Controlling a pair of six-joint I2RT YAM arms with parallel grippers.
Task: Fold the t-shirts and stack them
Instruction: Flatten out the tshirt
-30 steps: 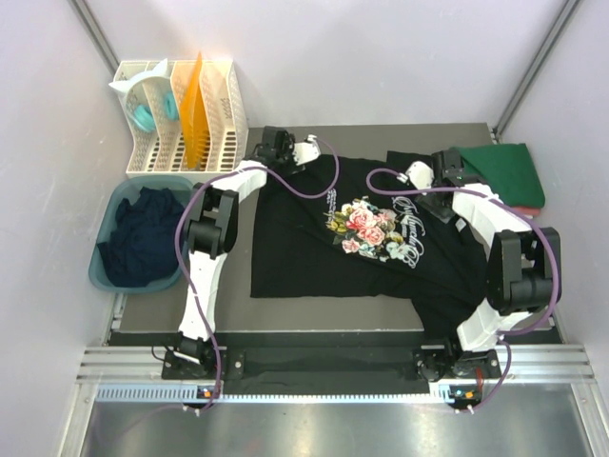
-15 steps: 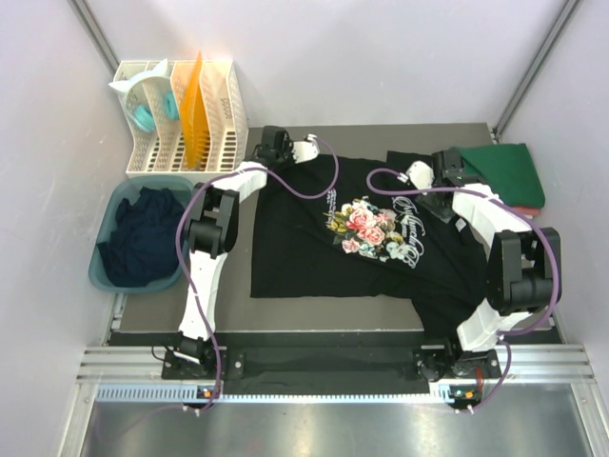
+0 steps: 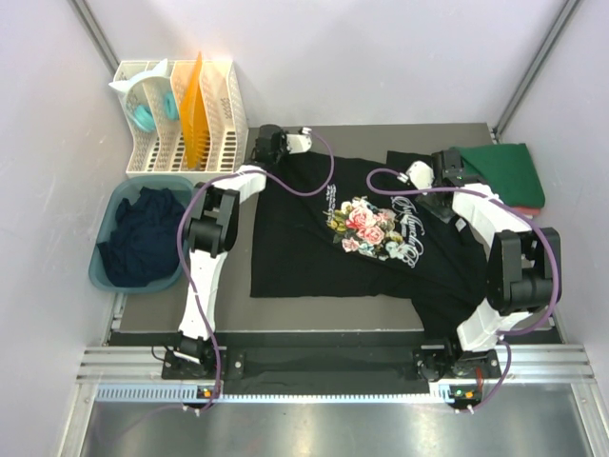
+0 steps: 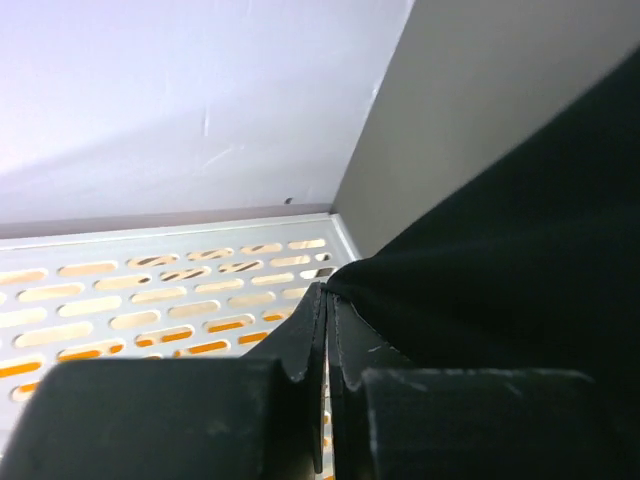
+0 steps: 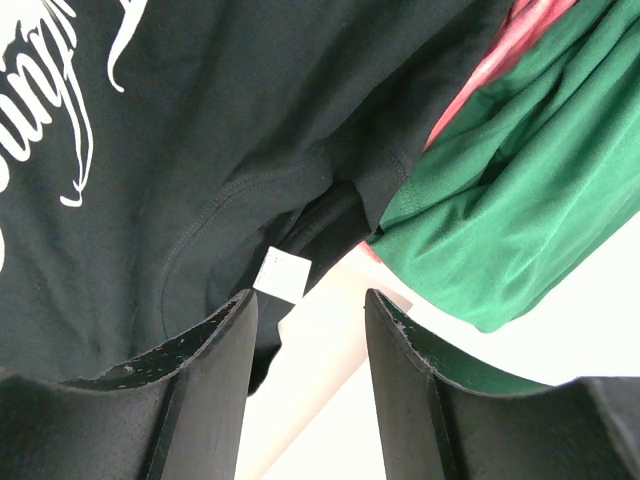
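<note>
On far side, left jaws pinching black t-shirt (image 4: pixel 500 260), right jaws parted

left gripper (image 4: pixel 325 300) closed tight | right gripper (image 5: pixel 305 300) partly open | both arms extended forward

The black t-shirt (image 3: pixel 304 262) bears a chest print (image 3: pixel 366 228) of pink and cream flowers with white script. A dark green t-shirt (image 3: pixel 504 171) shows a pinkish-red t-shirt (image 5: pixel 490 60) at its edge. The teal tub (image 3: pixel 103 276) holds a navy t-shirt (image 3: pixel 143 243); the rack (image 3: pixel 228 119) is white, the bench (image 3: pixel 381 138) grey.
</note>
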